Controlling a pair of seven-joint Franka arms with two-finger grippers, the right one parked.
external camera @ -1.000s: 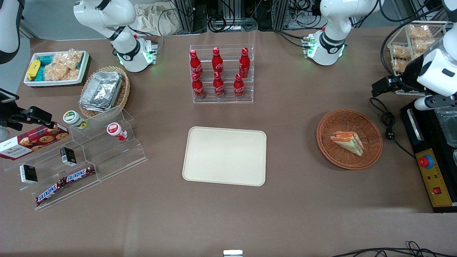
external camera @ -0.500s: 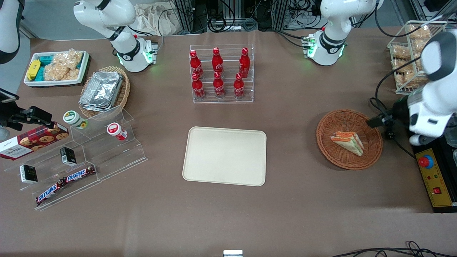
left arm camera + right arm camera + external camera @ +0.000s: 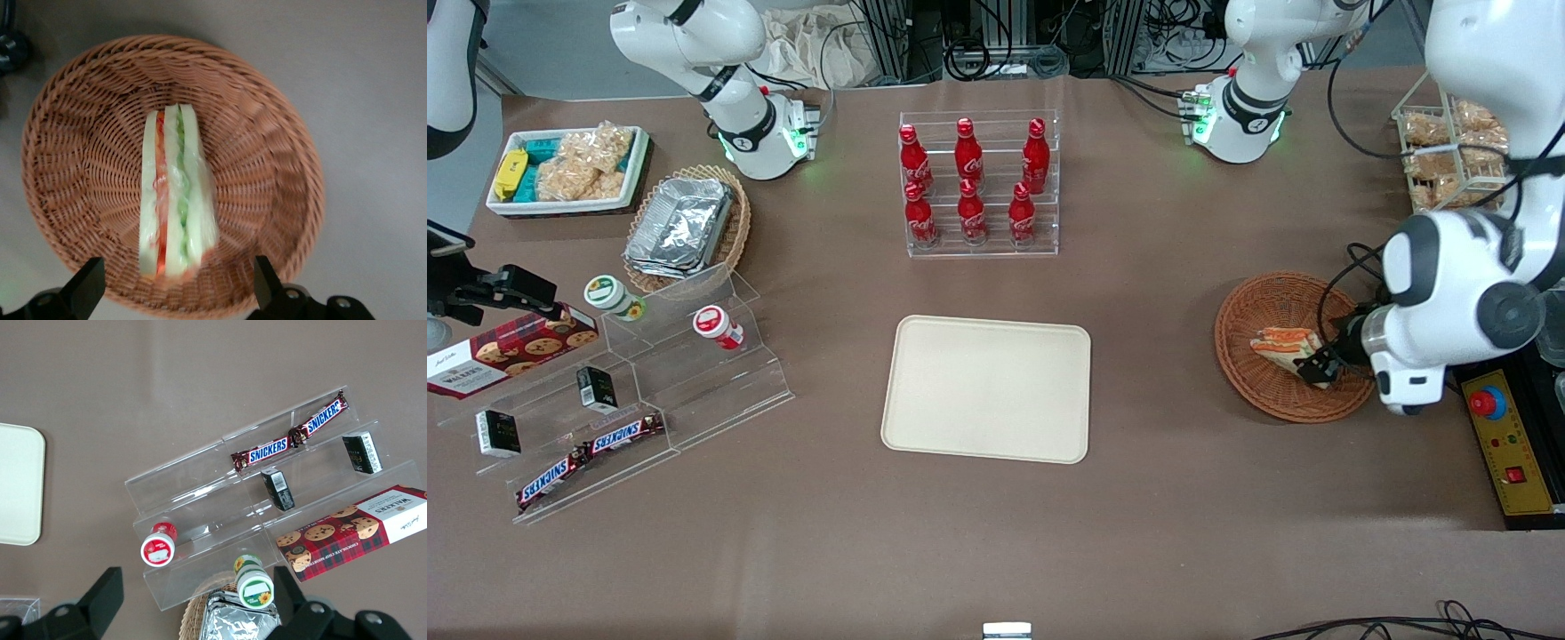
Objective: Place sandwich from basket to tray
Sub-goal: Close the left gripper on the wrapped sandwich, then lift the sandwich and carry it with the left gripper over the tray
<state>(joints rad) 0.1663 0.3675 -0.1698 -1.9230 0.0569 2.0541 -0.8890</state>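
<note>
The sandwich [image 3: 1282, 345] lies in the reddish-brown wicker basket [image 3: 1263, 391] toward the working arm's end of the table. In the left wrist view the sandwich [image 3: 175, 193] shows pale bread with orange and green filling, resting in the basket [image 3: 267, 133]. My left gripper [image 3: 1319, 362] hangs over the basket, just above the sandwich's end toward the working arm. Its fingers [image 3: 87, 288] are open, one on each side of the sandwich's wide end, not touching it. The cream-beige tray [image 3: 987, 388] lies flat at the table's middle.
A clear rack of red cola bottles [image 3: 971, 182] stands farther from the front camera than the tray. A black control box [image 3: 1507, 440] lies beside the basket at the working arm's end. A clear stepped shelf with snacks [image 3: 614, 391] sits toward the parked arm's end.
My left arm has swung down and in from the table's end over the basket. The gripper now hangs above the sandwich. The sandwich, basket and tray have not moved.
</note>
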